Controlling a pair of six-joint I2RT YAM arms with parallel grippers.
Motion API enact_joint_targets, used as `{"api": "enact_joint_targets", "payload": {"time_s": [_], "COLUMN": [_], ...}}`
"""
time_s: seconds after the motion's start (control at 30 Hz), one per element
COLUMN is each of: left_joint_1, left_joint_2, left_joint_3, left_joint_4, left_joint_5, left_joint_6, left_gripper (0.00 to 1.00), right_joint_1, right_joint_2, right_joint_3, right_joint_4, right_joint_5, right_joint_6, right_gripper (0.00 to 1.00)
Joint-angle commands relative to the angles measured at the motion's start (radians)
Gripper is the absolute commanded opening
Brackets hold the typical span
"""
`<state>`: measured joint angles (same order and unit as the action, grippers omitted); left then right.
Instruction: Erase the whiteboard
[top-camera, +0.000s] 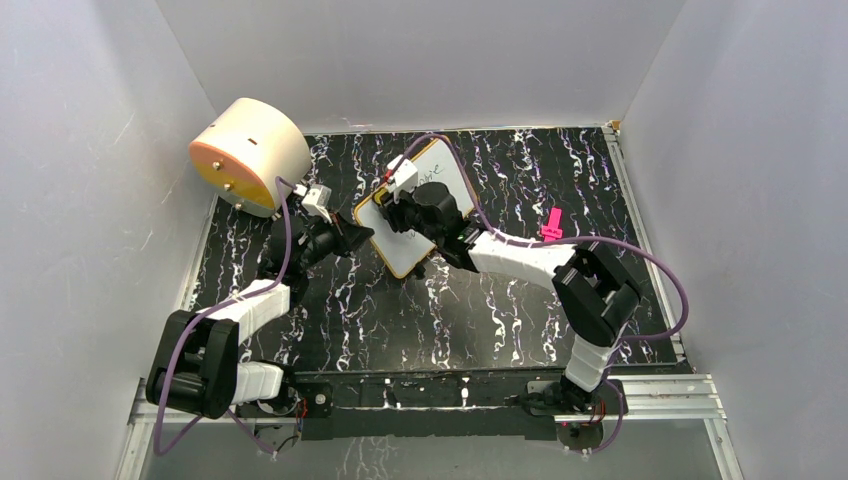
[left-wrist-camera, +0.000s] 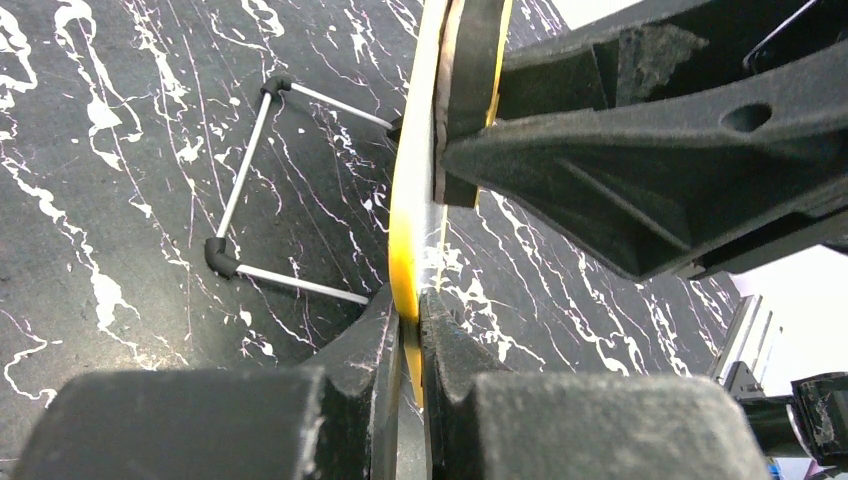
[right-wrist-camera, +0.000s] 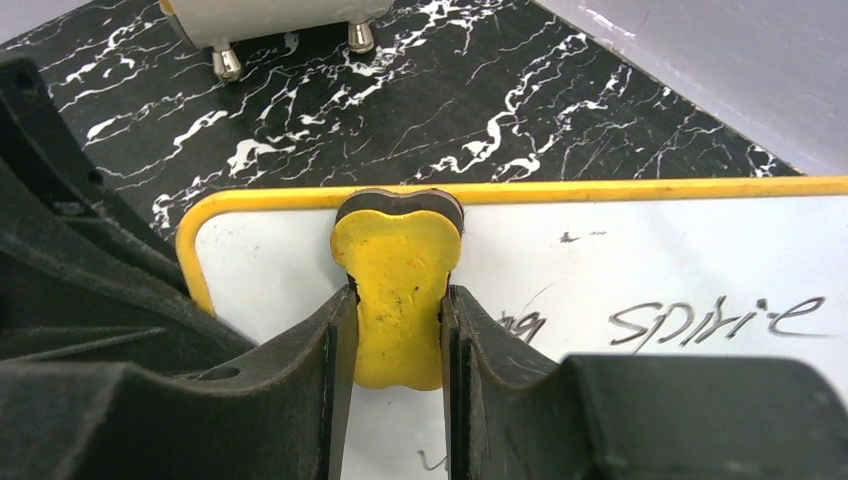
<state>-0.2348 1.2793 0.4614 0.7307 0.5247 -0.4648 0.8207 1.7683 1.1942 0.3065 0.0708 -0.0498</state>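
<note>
Top external view: the whiteboard (top-camera: 440, 170) is a little above the middle of the frame, tilted, with its white face toward the right arm. The left fingers (left-wrist-camera: 370, 345) are closed tight on the yellow frame at its lower left edge. The right fingers (right-wrist-camera: 470, 350) are closed on a yellow eraser (right-wrist-camera: 398, 290), gripping it at its narrow waist. The dark felt of the eraser seems to lie against the board, close to the frame. The handwriting (right-wrist-camera: 715, 318) is to the right of the eraser in the right wrist view and is not wiped yet, so I judge the task is only at its beginning.

What could go wrong: the board is held only by one thin pinch on its rim, so a strong push from the eraser may turn it or pull it out. The eraser is very near the edge and may slide off the board. It may also twist between the fingers.

Behind the board, the left wrist view shows a wire stand (left-wrist-camera: 220, 257); I cannot tell if it carries any weight.

The bench (top-camera: 500, 320) is black with white marble veins. A cream cylinder (top-camera: 250, 150) lies at the upper left and a small pink thing (top-camera: 552, 222) at the right. Plain grey walls (top-camera: 420, 60) close three sides.
</note>
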Motion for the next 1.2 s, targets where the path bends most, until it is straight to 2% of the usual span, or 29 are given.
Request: {"api": "enact_joint_targets", "payload": {"time_s": [0.0, 0.13, 0.33, 0.63, 0.7, 0.93, 1.17], "left_joint_1": [-0.024, -0.024, -0.024, -0.024, -0.023, -0.024, -0.030], "left_joint_2": [-0.017, -0.009, -0.021, -0.018, -0.017, -0.005, -0.003], "left_joint_3": [0.021, 0.027, 0.027, 0.030, 0.031, 0.032, 0.029], "left_joint_4": [-0.038, -0.039, -0.048, -0.053, -0.053, -0.046, -0.040], "left_joint_5": [0.107, 0.111, 0.106, 0.106, 0.107, 0.114, 0.118], "left_joint_6": [0.058, 0.058, 0.060, 0.060, 0.060, 0.056, 0.062], "left_gripper": [0.00, 0.00, 0.00, 0.00, 0.00, 0.00, 0.00], "right_joint_1": [0.031, 0.018, -0.100, -0.150, -0.147, 0.000, -0.001], "right_joint_2": [-0.019, -0.021, -0.021, 0.006, 0.012, 0.005, -0.056], "right_joint_3": [-0.054, -0.062, -0.062, -0.034, -0.018, -0.020, -0.008], "right_joint_4": [0.017, 0.009, 0.010, 0.044, 0.035, -0.022, -0.130], "right_joint_5": [-0.047, -0.012, -0.070, -0.080, -0.111, -0.088, -0.086], "right_joint_6": [0.027, -0.004, 0.023, 0.018, 0.019, -0.017, 0.024], "right_gripper": [0.21, 0.21, 0.20, 0.20, 0.21, 0.21, 0.20]}}
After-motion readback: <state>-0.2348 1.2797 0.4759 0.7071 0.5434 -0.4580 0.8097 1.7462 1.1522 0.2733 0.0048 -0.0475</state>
